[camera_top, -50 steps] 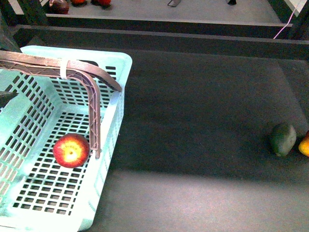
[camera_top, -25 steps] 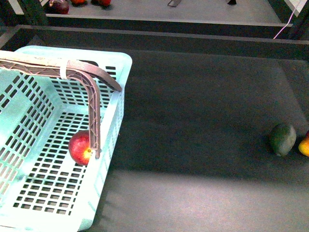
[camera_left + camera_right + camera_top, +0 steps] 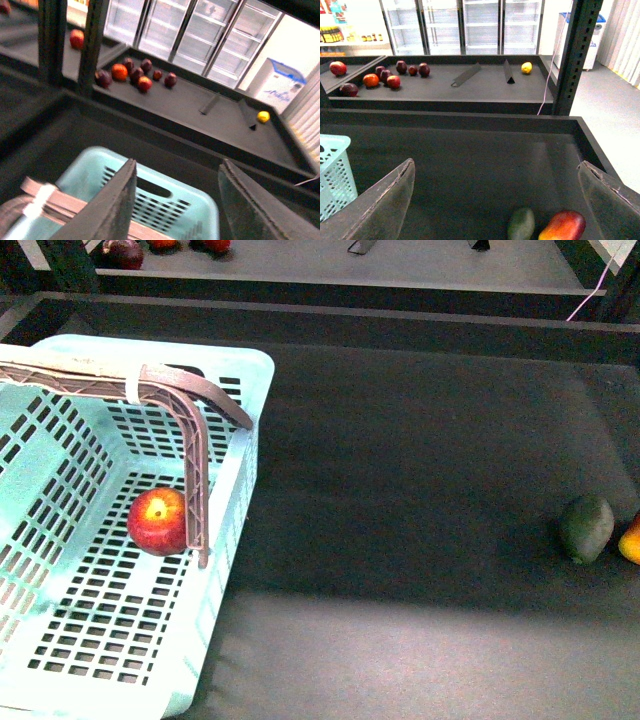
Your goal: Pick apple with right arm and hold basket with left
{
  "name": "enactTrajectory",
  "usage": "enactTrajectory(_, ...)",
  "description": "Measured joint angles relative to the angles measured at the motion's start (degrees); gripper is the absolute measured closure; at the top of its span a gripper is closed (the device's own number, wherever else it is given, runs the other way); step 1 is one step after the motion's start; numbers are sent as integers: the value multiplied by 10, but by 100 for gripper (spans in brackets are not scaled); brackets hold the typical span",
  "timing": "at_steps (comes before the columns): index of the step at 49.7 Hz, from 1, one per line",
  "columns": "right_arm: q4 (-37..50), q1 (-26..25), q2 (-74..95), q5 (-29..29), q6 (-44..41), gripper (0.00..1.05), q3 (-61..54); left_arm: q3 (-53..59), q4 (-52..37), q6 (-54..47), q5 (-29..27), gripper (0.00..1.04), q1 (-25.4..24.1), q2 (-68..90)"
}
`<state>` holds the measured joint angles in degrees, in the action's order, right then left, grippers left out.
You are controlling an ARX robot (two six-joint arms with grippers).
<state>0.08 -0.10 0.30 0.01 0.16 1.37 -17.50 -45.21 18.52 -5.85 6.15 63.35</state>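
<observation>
The red apple with its yellow patch up lies on the floor of the mint-green basket at the left of the front view, right beside the brownish handle with the white zip tie. Neither gripper shows in the front view. My left gripper is open and empty above the basket's far rim; the handle and zip tie show beside it. My right gripper is open and empty above the dark table, far from the apple; only a basket corner shows there.
A dark green oval fruit and a yellow-orange fruit lie at the table's right edge, also below my right gripper. A raised ledge bounds the back. Several fruits lie on the far shelf.
The apple has rolled inside the basket, first toward the handle, then a little further back, ending with its yellow patch up. A dark shape at the left edge has left the front view.
</observation>
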Motion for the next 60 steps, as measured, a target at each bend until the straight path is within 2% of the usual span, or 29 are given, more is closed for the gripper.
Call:
enactTrajectory(6, 0, 0, 0, 0, 0, 9, 0, 38, -5, -122, 11, 76, -12, -42)
enactTrajectory(9, 0, 0, 0, 0, 0, 9, 0, 60, 2, -149, 16, 88, -16, -62)
enactTrajectory(11, 0, 0, 0, 0, 0, 9, 0, 74, 9, -162, 49, 99, -36, -83)
enactTrajectory(13, 0, 0, 0, 0, 0, 9, 0, 81, 12, -165, 55, 102, -45, -93)
enactTrajectory(16, 0, 0, 0, 0, 0, 9, 0, 93, 22, -171, 54, 101, -58, -118)
enactTrajectory(31, 0, 0, 0, 0, 0, 9, 0, 142, 101, -177, 58, 101, -59, -245)
enactTrajectory(35, 0, 0, 0, 0, 0, 9, 0, 165, 84, -177, 58, 101, -59, -256)
enactTrajectory(60, 0, 0, 0, 0, 0, 9, 0, 167, 227, -179, 59, 101, -59, -407)
